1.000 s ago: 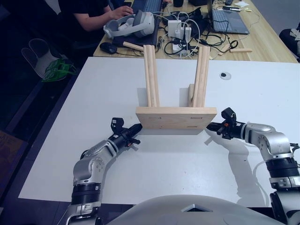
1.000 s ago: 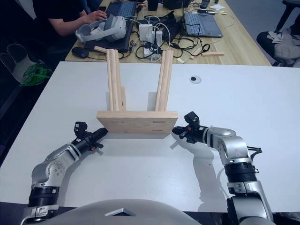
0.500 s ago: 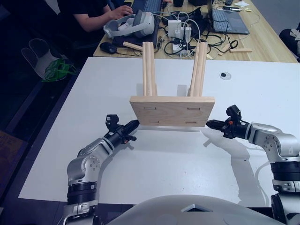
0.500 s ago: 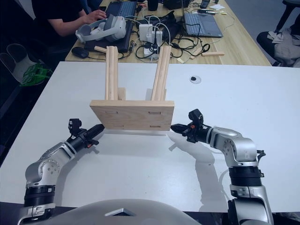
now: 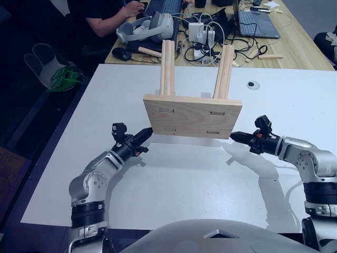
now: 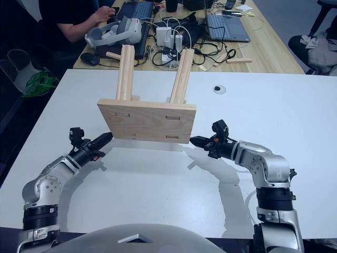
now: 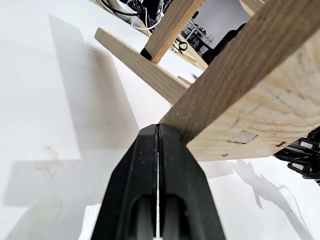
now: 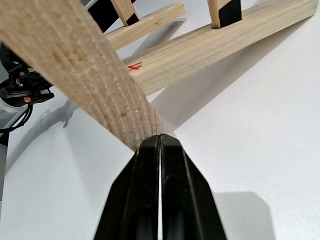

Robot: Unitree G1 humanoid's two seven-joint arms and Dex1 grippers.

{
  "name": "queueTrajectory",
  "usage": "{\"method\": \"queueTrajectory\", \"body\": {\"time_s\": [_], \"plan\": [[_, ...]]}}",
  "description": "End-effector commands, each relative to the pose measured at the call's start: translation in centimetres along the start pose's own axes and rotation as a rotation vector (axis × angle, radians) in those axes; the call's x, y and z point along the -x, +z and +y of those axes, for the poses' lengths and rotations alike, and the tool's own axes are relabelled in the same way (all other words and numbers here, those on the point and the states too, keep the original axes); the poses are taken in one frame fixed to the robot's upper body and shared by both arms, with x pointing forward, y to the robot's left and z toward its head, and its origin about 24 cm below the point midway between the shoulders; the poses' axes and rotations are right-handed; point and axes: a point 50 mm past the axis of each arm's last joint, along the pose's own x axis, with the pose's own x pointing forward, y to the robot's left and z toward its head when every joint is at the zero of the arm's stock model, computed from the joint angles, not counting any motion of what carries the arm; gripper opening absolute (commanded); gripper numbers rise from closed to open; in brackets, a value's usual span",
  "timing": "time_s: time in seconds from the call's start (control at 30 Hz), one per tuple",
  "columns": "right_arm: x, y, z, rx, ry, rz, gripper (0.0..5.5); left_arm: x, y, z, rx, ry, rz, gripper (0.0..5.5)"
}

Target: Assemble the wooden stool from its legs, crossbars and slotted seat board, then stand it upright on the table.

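The assembled wooden stool is tilted on the white table (image 5: 184, 184), its slotted seat board (image 5: 192, 117) facing me and raised off the surface. Its legs (image 5: 167, 68) (image 5: 223, 71) point away toward the far edge, with a crossbar (image 7: 137, 62) between them. My left gripper (image 5: 146, 133) is shut, its tip pressed against the board's lower left corner (image 7: 190, 125). My right gripper (image 5: 235, 136) is shut too, its tip touching the lower right corner (image 8: 135, 127). Nothing is held between either pair of fingers.
A round cable hole (image 5: 253, 84) sits at the table's far right. Behind the table stands a wooden desk (image 5: 295, 42) with laptops, a headset (image 5: 145, 27), cables and loose wooden sticks (image 5: 270, 56); a person works there. The table's left edge (image 5: 68, 137) is near my left arm.
The seat board has tipped up from lying low on the table, its face now turned toward me. Both gripper tips have risen with its lower corners.
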Motion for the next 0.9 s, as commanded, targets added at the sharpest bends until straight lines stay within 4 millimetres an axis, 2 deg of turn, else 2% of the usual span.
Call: {"method": "queueTrajectory", "body": {"time_s": [0.03, 0.9], "plan": [[-1.7, 1.6, 2.4, -0.001, 0.175, -0.096, 0.00, -1.8, 0.2, -2.4, 0.027, -0.206, -0.001, 0.01], [-1.6, 5.0, 5.0, -0.026, 0.282, -0.254, 0.00, -2.0, 3.7, -4.3, 0.031, -0.310, -0.098, 0.01]]}}
